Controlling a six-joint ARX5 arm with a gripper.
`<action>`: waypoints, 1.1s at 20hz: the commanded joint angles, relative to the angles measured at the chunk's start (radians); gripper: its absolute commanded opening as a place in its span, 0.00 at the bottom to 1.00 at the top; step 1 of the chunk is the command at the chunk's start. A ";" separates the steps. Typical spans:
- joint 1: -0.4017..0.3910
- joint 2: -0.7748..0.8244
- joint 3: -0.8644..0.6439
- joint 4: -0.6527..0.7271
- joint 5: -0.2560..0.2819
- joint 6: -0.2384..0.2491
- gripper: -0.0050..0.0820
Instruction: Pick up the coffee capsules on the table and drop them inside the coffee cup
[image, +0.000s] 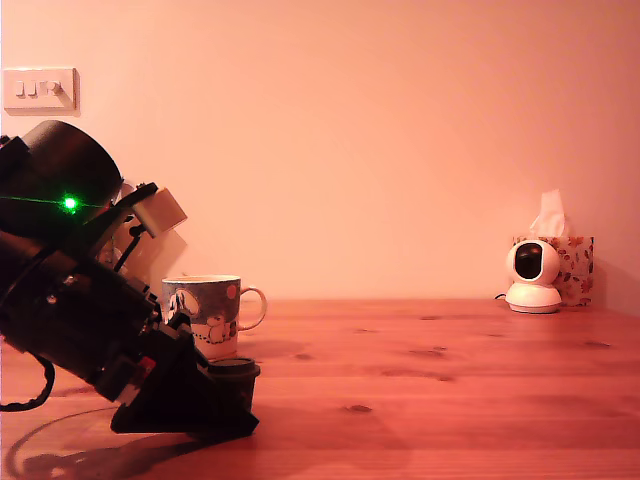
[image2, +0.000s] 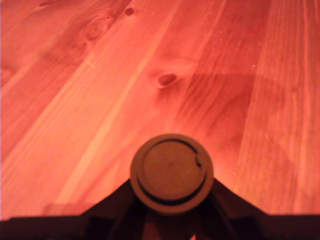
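Observation:
A dark coffee capsule (image2: 171, 172) sits between my gripper's (image2: 171, 196) two dark fingers (image2: 120, 202), its round flat face turned up to the wrist camera. The fingers press against its sides, so the gripper is shut on it. In the exterior view the gripper (image: 238, 392) is down at the tabletop on that view's left, with the capsule (image: 234, 368) at its tip. Just behind it stands the coffee cup (image: 205, 315), upright, its handle pointing to the exterior view's right. I cannot tell whether the capsule rests on the wood or is slightly off it.
The wooden table (image: 430, 390) stretches to the exterior view's right. A white dome camera (image: 533, 277) and a tissue box (image: 572, 268) stand at the far right near the wall. A wall switch (image: 40, 90) is at upper left.

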 joint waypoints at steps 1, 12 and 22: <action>-0.003 0.014 0.002 -0.003 0.001 -0.023 0.26; -0.003 -0.228 0.002 -0.140 -0.090 -0.192 0.26; 0.070 -0.404 0.084 -0.433 -0.196 -0.426 0.26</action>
